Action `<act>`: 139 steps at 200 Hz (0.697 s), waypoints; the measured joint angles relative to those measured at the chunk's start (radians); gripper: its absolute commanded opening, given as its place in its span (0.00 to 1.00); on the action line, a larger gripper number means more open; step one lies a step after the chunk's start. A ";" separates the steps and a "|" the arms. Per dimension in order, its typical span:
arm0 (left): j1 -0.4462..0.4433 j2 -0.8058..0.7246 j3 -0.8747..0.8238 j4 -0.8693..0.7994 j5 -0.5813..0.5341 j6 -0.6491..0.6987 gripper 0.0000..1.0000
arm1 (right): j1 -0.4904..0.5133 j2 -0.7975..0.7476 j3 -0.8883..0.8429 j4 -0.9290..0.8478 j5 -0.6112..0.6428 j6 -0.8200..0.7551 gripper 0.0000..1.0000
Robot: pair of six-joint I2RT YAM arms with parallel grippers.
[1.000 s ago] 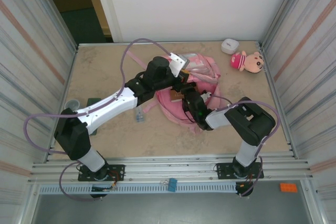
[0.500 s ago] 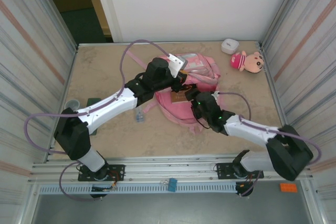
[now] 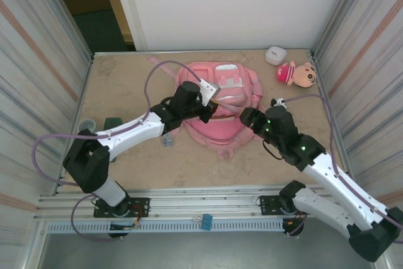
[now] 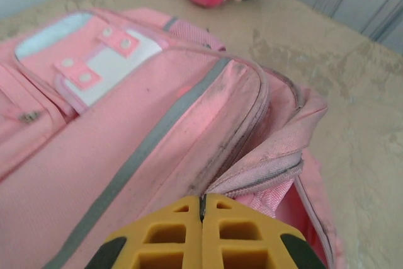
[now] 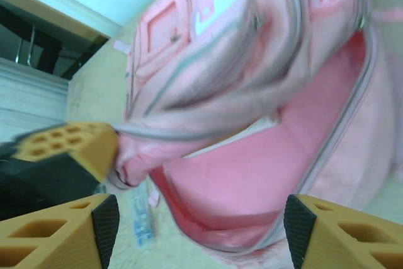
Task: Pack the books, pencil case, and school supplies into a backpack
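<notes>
The pink backpack [image 3: 230, 89] lies at the table's middle, its main opening facing the arms. My left gripper [image 3: 210, 110] is shut on the rim of its top flap [image 4: 252, 177], holding the opening up. In the right wrist view its yellow fingers [image 5: 69, 146] pinch that rim above the pink lining [image 5: 264, 174]. My right gripper [image 3: 247, 116] hovers just right of the opening, open with nothing between the fingers [image 5: 201, 225]. A brown edge of a book shows in the opening, under the flap. A small clear item with blue print [image 3: 167, 138] lies left of the backpack; I cannot tell if it is the pencil case.
A plush doll [image 3: 296, 74] and a small white box [image 3: 275, 55] sit at the back right corner. A dark green object [image 3: 113, 122] and a grey cup [image 3: 85, 124] rest by the left wall. Metal walls close in both sides.
My right arm has pulled back out of the backpack's opening to the right. The book seen at the opening half a second ago now shows only its brown edge. The flap has settled lower.
</notes>
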 measured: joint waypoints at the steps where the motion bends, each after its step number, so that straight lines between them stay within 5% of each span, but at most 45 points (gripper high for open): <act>1: -0.001 0.000 -0.004 0.000 0.000 0.001 0.27 | -0.001 -0.002 0.000 -0.002 0.000 -0.004 0.74; 19: -0.011 0.000 -0.057 0.004 0.016 -0.004 0.54 | -0.027 -0.024 0.003 -0.021 -0.011 -0.143 0.78; 38: -0.015 -0.012 -0.103 0.006 0.023 -0.019 0.68 | -0.036 0.003 0.030 -0.038 -0.049 -0.315 0.78; 68: 0.041 -0.101 -0.163 -0.003 0.029 -0.075 0.73 | 0.024 0.130 0.112 -0.062 -0.100 -0.633 0.82; 104: 0.229 -0.244 -0.235 0.010 0.064 -0.169 0.72 | 0.209 0.417 0.233 -0.075 -0.091 -1.019 0.85; 139: 0.332 -0.320 -0.327 0.007 0.083 -0.228 0.72 | 0.281 0.679 0.260 -0.053 -0.076 -1.250 0.87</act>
